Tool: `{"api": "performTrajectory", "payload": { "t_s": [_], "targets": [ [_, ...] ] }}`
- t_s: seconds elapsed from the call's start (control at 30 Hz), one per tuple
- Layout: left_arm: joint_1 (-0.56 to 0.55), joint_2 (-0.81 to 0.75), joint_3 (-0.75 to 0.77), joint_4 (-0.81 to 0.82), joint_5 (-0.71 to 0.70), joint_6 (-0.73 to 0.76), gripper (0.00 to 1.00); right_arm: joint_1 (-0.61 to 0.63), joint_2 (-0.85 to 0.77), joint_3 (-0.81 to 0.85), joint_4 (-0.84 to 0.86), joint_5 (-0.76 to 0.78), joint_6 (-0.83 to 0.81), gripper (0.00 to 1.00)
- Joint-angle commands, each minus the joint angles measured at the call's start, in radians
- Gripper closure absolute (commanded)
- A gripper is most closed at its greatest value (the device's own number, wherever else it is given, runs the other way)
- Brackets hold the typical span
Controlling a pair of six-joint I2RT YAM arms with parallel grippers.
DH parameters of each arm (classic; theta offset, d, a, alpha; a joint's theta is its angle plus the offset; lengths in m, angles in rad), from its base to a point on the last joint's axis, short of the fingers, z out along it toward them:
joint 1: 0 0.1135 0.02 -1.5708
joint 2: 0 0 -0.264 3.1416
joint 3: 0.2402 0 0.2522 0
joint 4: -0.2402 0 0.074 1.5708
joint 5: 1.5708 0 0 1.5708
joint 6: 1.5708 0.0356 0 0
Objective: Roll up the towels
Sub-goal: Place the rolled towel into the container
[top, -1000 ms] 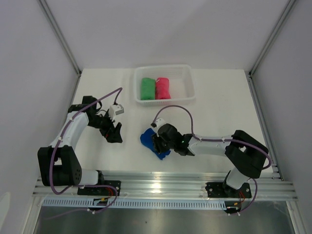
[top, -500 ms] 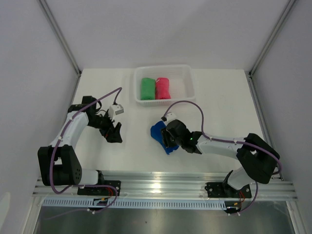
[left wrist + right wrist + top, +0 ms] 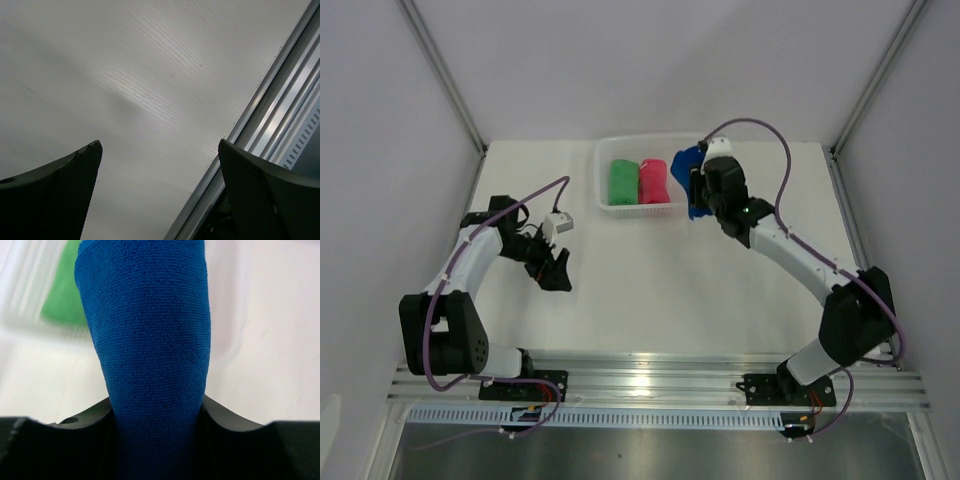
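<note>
At the near edge, a metal rail (image 3: 650,372) carries the bases of both arms. The left wrist view catches a stretch of this rail (image 3: 272,107) running along the white tabletop (image 3: 150,75).

A little farther in, on the left side, the left hand (image 3: 554,272) sits low over the bare tabletop (image 3: 650,290). It is released. In its own camera the left hand (image 3: 159,150) shows two dark fingers (image 3: 60,190) spread wide, with the tabletop and part of the rail between them. The fingertips do not touch the surface.

The right arm stretches from its base at the near right corner, diagonally across to the far middle of the tabletop. There the right hand (image 3: 699,189) is clenched on the blue towel (image 3: 684,161). In the wrist view the rolled blue towel (image 3: 150,340) fills the gap of the right hand (image 3: 156,412). It is pinched at its lower part and stands out beyond the fingertips as a thick, rounded column. Seen from above, the blue towel overlaps the right end of the white basket (image 3: 655,137), with one end reaching past the basket's near-right corner. It hangs above the basket.

Inside the basket, in its left half, lie the other two towels. Both are rolled and touch side by side, the green towel (image 3: 621,181) on the left and the pink-red towel (image 3: 653,181) on the right. The blue towel is held up just beside the pink-red one. The right wrist view shows the green towel (image 3: 62,295) only as a blur behind the basket's slotted wall (image 3: 20,285).
</note>
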Motion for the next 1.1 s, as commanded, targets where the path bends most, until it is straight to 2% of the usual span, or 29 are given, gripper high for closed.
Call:
{"api": "performTrajectory", "payload": {
  "t_s": [0.0,0.27,0.37,0.5,0.7,0.93,1.07],
  "targets": [
    [0.013,0.000,0.031,0.015,0.044,-0.009,0.01,-0.063,0.162,0.158,0.019,0.060,-0.089,0.79],
    [0.033,-0.001,0.003,0.021,0.042,0.007,0.00,-0.081,0.670,0.662,-0.056,0.229,-0.163,0.79],
    [0.047,0.009,-0.004,0.017,0.042,0.016,0.01,-0.074,0.771,0.819,-0.103,0.289,-0.195,0.79],
    [0.074,0.012,-0.018,0.014,0.042,0.025,0.01,-0.068,0.912,0.945,-0.160,0.356,-0.256,0.79],
    [0.085,0.022,-0.014,0.012,0.044,0.030,0.01,-0.065,0.959,0.945,-0.203,0.373,-0.282,0.79],
    [0.087,0.035,-0.003,0.009,0.047,0.022,0.01,-0.072,1.011,0.996,-0.292,0.200,-0.192,0.74],
    [0.088,0.036,-0.004,0.011,0.041,0.026,0.01,-0.091,1.016,0.997,-0.312,0.085,-0.110,0.64]
  ]
}}
